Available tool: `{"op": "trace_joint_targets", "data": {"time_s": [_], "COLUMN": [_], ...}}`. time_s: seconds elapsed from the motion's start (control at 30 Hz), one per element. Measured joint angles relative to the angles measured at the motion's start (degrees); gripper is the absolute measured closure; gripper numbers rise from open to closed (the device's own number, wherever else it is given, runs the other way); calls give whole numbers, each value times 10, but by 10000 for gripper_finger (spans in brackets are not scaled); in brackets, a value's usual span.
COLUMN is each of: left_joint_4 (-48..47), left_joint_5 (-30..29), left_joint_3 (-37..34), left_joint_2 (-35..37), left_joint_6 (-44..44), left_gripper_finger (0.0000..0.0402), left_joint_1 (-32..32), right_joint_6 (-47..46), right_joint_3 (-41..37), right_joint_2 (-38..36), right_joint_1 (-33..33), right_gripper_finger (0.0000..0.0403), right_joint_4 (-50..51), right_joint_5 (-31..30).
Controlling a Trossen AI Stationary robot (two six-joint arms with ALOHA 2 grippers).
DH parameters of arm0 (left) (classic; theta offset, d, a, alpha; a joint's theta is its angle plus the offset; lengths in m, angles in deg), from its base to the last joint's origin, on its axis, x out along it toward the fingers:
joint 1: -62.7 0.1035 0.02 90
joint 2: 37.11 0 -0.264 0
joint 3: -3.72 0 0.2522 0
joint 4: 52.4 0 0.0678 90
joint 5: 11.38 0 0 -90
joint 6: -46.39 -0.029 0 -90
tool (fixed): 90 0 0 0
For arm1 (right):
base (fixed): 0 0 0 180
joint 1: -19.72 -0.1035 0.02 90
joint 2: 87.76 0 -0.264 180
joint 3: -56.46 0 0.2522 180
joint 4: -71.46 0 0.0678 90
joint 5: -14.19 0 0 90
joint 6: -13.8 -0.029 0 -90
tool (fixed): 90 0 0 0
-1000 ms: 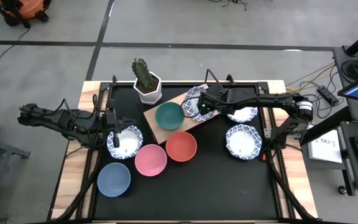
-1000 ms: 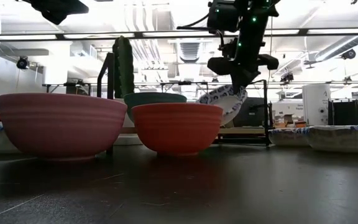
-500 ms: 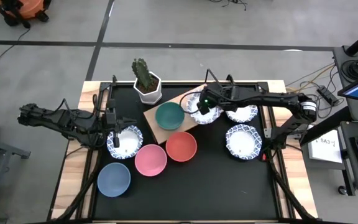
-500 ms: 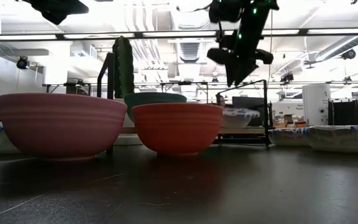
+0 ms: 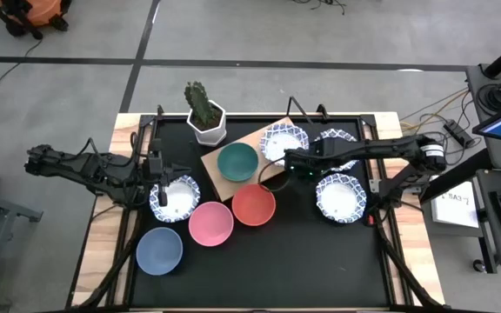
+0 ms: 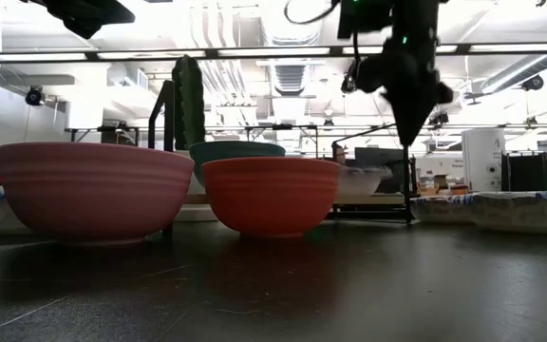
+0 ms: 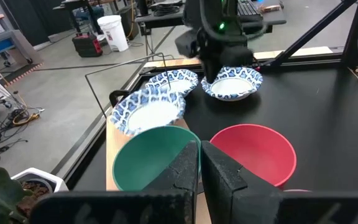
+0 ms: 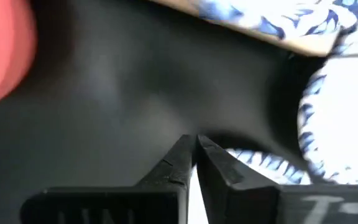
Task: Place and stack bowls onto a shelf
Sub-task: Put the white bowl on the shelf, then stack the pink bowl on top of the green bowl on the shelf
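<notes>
The shelf (image 5: 218, 178) is a light wooden board lying aslant at the table's far middle. On it stand a green bowl (image 5: 237, 163) and, at its right end, a white bowl with a blue patterned rim (image 5: 283, 141). My right gripper (image 5: 290, 165) hangs shut just near of that bowl, pointing down over bare black table (image 6: 410, 128), holding nothing. My left gripper (image 5: 165, 184) waits shut above a patterned bowl (image 5: 175, 198) at the left. Red (image 5: 253, 204), pink (image 5: 210, 223) and blue (image 5: 159, 250) bowls rest on the table.
Two more patterned bowls stand right of the shelf, one (image 5: 336, 148) partly under my right arm, one (image 5: 341, 197) nearer. A cactus in a white pot (image 5: 206, 117) stands at the shelf's far left. The near half of the black table (image 5: 277, 269) is mostly bare.
My right gripper has lowered the tilted patterned bowl onto the shelf's right end, opened and let go; the bowl now stands level. The gripper has then drawn away toward the table's near edge, tipped to point down and shut.
</notes>
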Motion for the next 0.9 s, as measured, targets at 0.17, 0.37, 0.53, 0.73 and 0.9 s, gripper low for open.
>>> {"op": "trace_joint_targets", "data": {"time_s": [0.17,0.37,0.53,0.73,0.9], "left_joint_4": [0,0,1,0,0], "left_joint_5": [0,0,0,0,0], "left_joint_3": [0,0,0,0,0], "left_joint_2": [0,0,0,-1,-2], "left_joint_6": [0,0,0,3,20], "left_gripper_finger": [402,402,402,402,402], "left_joint_1": [0,0,0,0,0], "right_joint_6": [35,65,81,69,68], "right_joint_3": [-21,-20,-18,-18,-20], "right_joint_2": [29,59,74,44,8], "right_joint_1": [9,27,30,7,-44], "right_gripper_finger": [394,394,394,394,394], "right_joint_4": [-66,-125,-147,-142,-158], "right_joint_5": [-90,-173,-169,-167,-170]}}
